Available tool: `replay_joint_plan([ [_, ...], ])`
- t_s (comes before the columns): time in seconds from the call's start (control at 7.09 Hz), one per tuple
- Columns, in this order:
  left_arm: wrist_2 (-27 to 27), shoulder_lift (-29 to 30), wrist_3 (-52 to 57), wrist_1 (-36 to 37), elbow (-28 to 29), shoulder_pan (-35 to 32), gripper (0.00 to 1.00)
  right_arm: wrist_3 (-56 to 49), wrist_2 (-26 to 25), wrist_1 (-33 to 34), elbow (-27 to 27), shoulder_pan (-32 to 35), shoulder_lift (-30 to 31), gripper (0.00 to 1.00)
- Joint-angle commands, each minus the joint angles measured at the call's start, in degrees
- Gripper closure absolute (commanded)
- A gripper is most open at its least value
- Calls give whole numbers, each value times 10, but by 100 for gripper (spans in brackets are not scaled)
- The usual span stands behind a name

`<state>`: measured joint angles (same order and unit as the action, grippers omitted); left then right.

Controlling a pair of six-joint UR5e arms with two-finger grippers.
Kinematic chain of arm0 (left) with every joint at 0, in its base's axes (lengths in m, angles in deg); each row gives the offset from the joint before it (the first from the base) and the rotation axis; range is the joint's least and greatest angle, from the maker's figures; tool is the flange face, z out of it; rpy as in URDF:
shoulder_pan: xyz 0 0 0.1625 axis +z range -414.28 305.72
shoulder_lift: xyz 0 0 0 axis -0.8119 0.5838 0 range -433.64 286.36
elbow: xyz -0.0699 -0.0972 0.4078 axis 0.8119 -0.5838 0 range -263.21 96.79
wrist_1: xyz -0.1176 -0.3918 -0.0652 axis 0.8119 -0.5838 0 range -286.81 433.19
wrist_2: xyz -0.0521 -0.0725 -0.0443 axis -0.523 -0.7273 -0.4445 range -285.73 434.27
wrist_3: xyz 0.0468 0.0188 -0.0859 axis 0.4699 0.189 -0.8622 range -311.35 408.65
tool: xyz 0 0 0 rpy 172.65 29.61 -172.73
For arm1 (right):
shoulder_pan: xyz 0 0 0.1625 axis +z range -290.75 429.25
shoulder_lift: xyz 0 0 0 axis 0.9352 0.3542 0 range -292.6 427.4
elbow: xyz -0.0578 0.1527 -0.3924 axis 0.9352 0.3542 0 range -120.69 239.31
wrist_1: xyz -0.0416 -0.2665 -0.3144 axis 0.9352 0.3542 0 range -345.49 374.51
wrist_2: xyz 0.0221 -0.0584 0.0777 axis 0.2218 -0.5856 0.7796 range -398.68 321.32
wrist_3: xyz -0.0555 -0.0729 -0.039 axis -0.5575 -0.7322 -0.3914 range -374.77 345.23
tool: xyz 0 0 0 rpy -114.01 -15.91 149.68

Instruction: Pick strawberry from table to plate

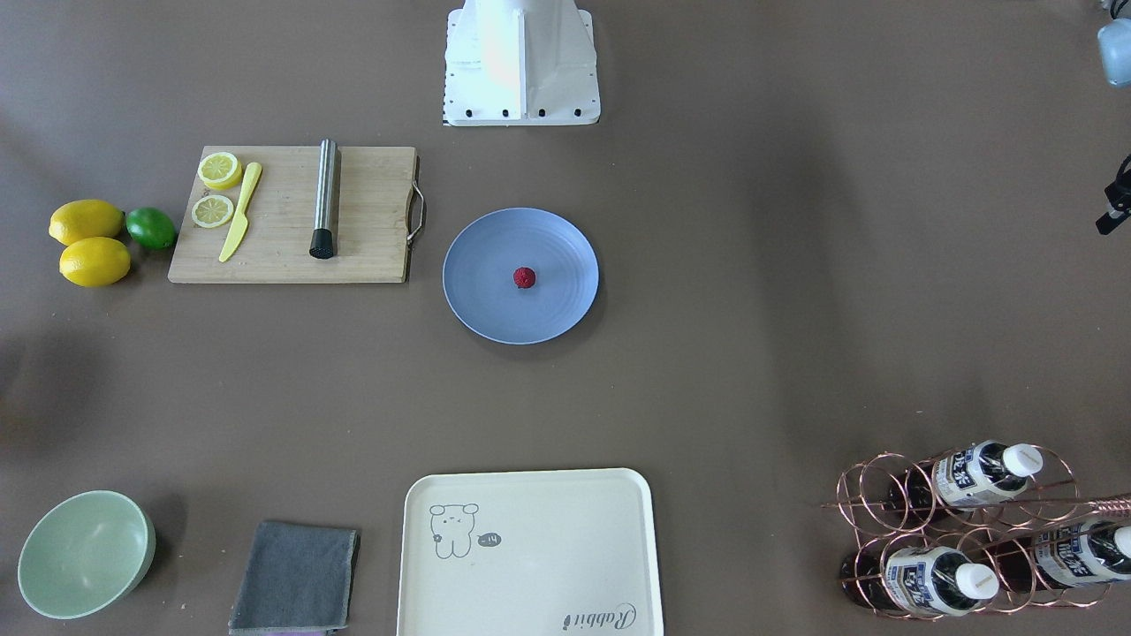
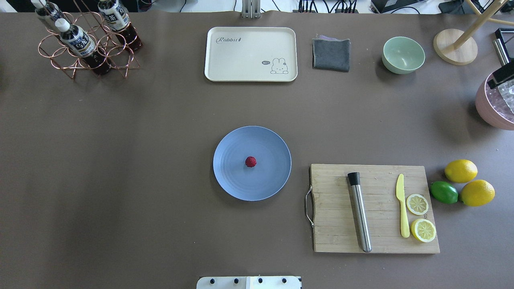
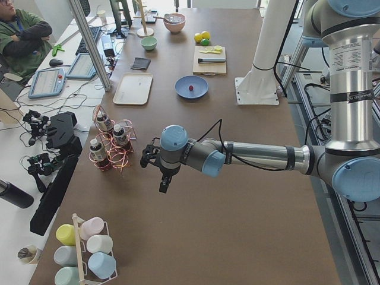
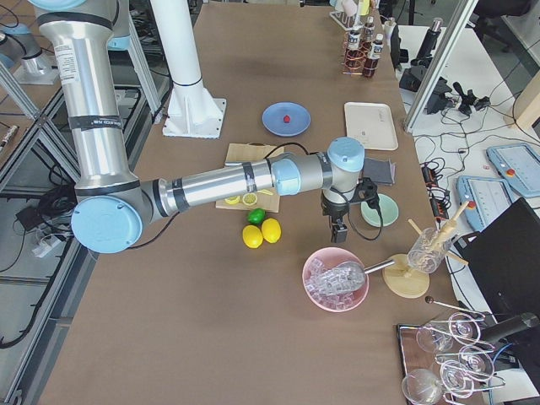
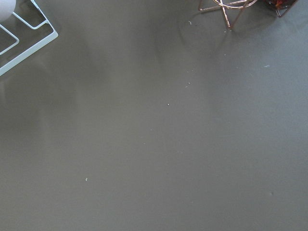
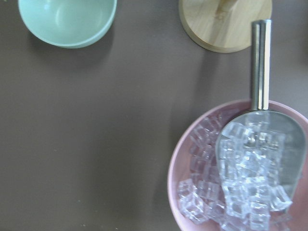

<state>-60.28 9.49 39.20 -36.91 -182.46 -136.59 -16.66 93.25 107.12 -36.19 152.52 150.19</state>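
The strawberry [image 2: 251,161], small and dark red, lies near the middle of the round blue-grey plate [image 2: 233,182], which sits mid-table [image 2: 120,160]. It shows the same way in the front-facing view, strawberry [image 1: 524,277] on plate [image 1: 477,305]. My left gripper [image 3: 164,184] hangs far from the plate, over bare table beside the copper bottle rack [image 3: 110,145]. My right gripper [image 4: 338,232] hovers at the other end, near the pink ice bowl [image 4: 336,278]. Neither wrist view shows fingers, so I cannot tell whether either gripper is open or shut.
A wooden cutting board [image 2: 333,224] with a steel muddler, yellow knife and lemon slices lies right of the plate, with lemons [image 2: 460,170] and a lime beyond. A cream tray [image 2: 251,54], grey cloth [image 2: 331,55], green bowl [image 2: 403,55] and wooden stand [image 2: 455,49] line the far edge.
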Motion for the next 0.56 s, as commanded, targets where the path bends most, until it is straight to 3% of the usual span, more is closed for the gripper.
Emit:
replay_joint_plan([
  [0.0, -4, 5, 8, 17, 3, -19, 2, -120, 11, 7, 62, 66, 10, 0],
  [0.28, -3, -2, 49, 33, 5, -51, 2, -136, 18, 3, 79, 82, 26, 0],
  [0.42, 1, 5, 92, 90, 1, -78, 2, -137, 25, 3, 78, 83, 35, 0],
])
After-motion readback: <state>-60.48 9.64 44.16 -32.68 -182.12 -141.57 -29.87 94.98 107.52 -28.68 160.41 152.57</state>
